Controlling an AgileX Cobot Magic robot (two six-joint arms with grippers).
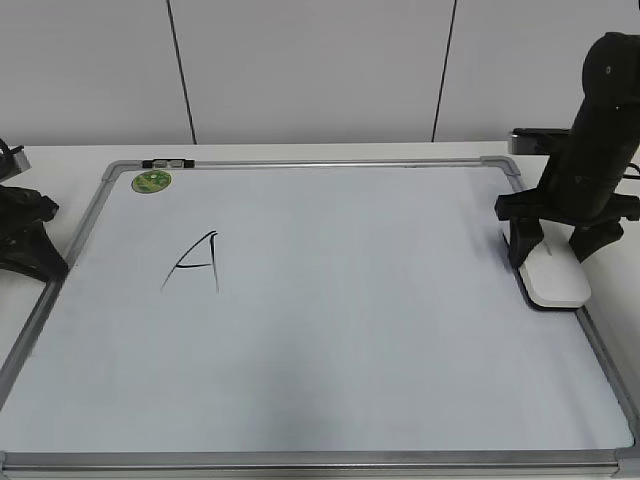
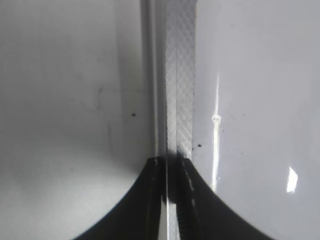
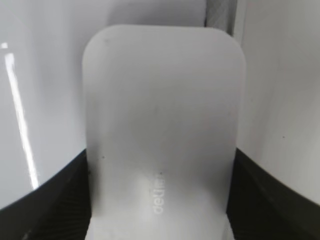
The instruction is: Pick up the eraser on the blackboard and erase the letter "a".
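The blackboard is a large white board with a silver frame, lying flat. The white eraser lies at its right edge, partly over the frame. My right gripper holds the eraser by its far end. In the right wrist view the eraser fills the space between the two black fingers of that gripper, which press on its sides. The letter "a" is visible on the board. My left gripper rests shut at the board's left frame, and the left wrist view shows it empty.
A large capital "A" in black marker is on the left half of the board. A round green sticker sits in the far left corner. The board's silver frame strip runs under the left gripper. A white wall stands behind the table.
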